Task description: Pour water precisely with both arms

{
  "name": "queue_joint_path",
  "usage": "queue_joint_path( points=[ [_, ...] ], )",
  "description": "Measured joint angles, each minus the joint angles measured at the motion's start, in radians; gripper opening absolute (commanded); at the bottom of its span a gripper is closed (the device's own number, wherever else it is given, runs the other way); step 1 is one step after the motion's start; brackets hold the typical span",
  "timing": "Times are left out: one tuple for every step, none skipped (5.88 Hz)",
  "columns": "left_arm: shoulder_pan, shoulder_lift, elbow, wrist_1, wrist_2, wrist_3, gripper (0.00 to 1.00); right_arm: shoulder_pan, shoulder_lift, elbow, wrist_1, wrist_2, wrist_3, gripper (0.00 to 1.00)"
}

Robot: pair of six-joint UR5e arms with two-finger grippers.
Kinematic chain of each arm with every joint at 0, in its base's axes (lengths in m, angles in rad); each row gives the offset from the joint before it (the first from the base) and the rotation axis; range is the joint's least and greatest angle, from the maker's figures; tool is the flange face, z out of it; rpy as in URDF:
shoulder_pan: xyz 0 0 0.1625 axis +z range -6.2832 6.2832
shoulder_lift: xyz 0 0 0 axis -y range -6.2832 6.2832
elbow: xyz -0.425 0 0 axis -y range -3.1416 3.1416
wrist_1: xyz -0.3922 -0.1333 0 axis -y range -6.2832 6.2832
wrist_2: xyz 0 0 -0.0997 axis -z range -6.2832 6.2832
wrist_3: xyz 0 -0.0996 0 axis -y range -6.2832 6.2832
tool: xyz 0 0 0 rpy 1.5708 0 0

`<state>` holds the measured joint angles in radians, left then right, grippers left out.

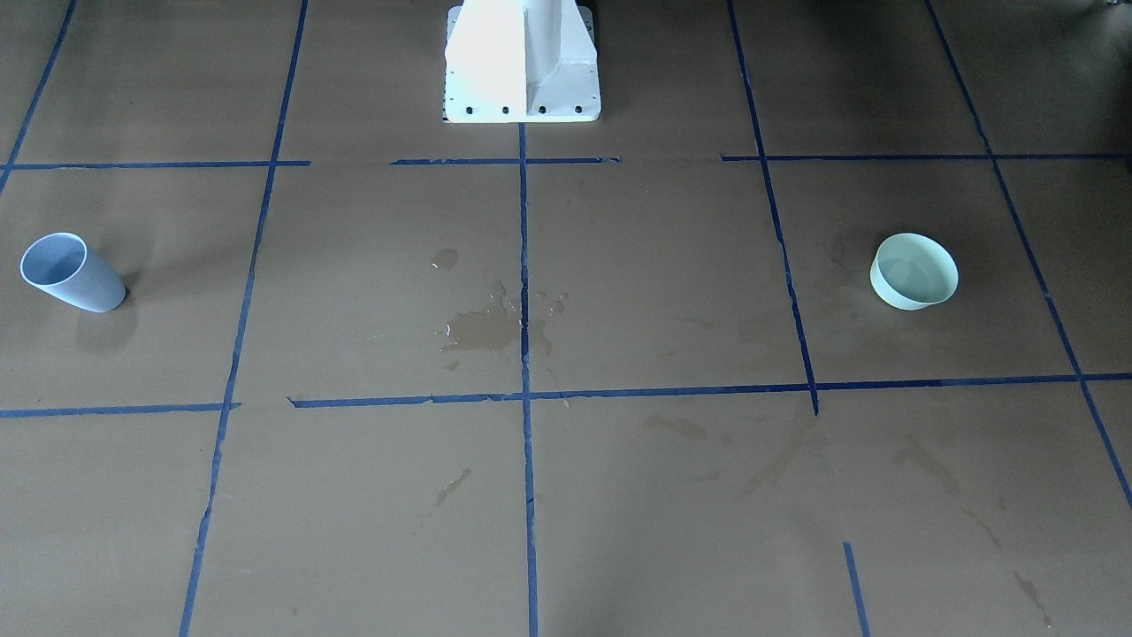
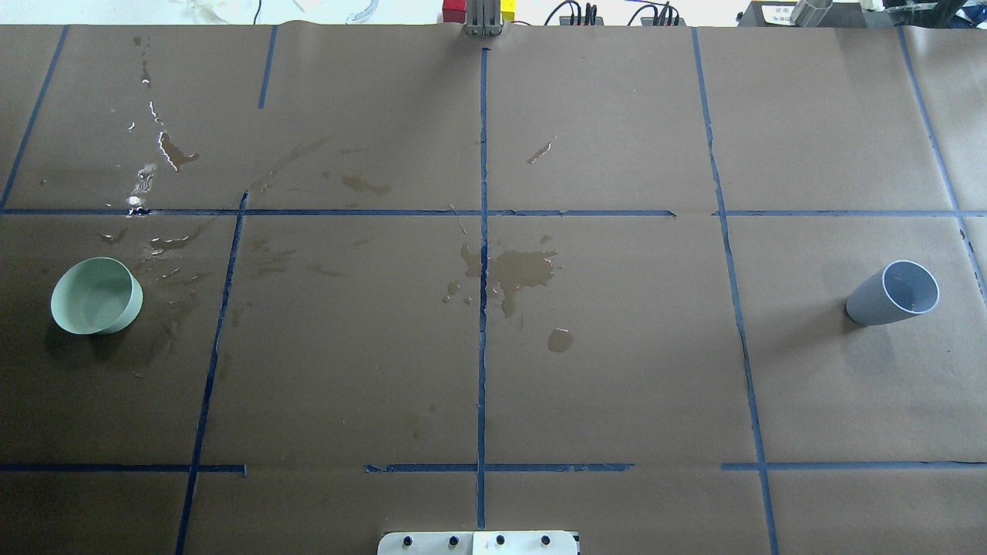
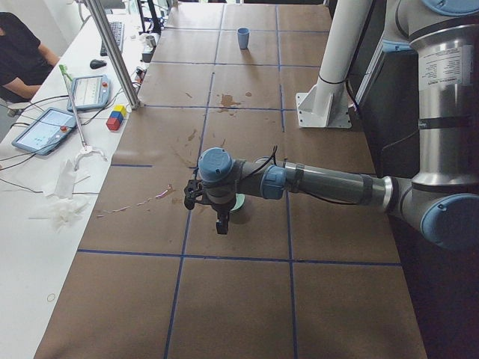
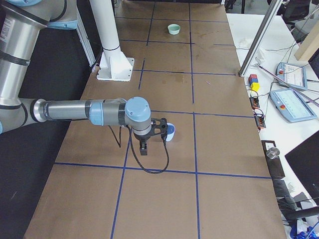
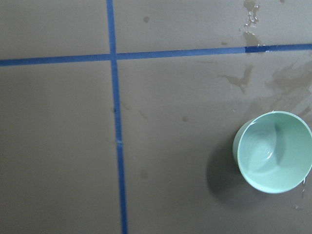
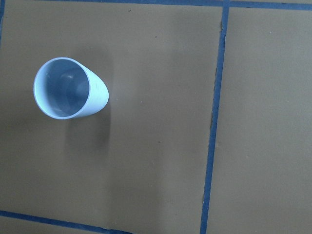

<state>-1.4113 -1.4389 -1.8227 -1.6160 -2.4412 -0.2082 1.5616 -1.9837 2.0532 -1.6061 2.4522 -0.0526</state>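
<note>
Water puddle (image 1: 482, 329) between cup (image 1: 88, 287) and bowl (image 1: 906, 301)

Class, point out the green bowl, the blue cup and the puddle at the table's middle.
green bowl (image 2: 92, 297), overhead exterior view, inner floor.
blue cup (image 2: 871, 305), overhead exterior view, outer wall.
puddle (image 2: 524, 270), overhead exterior view, its middle.

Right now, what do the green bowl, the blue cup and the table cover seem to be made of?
Green bowl: probably plastic, matte pale mint, thin even wall, soft sheen. Blue cup: likely plastic too, smooth matte grey-blue, thin rim. Table cover: looks like brown kraft paper, darkened and blotched around the spilled water.
</note>
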Motion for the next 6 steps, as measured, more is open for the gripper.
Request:
queue_joint_path(
  points=[
    [0.054,0.0,0.024,-0.087,0.002,-0.095,1.0,0.0,-0.001,-0.002,0.0,0.0,-0.002,1.0],
    [0.11,0.0,0.06,-0.197,0.003,-0.201,1.0,0.0,-0.001,-0.003,0.0,0.001,-0.002,1.0],
    [0.164,-0.005,0.107,-0.307,0.006,-0.292,1.0,0.0,-0.001,-0.002,0.012,0.0,-0.002,1.0],
    [0.221,-0.013,0.146,-0.398,0.032,-0.382,1.0,0.0,-0.002,-0.004,0.039,-0.004,-0.005,1.0],
    [0.276,-0.024,0.17,-0.45,0.072,-0.456,1.0,0.0,-0.005,-0.008,0.059,-0.007,-0.005,1.0],
    [0.314,-0.042,0.195,-0.471,0.094,-0.488,1.0,0.0,-0.005,-0.009,0.066,-0.009,-0.005,1.0]
  ],
)
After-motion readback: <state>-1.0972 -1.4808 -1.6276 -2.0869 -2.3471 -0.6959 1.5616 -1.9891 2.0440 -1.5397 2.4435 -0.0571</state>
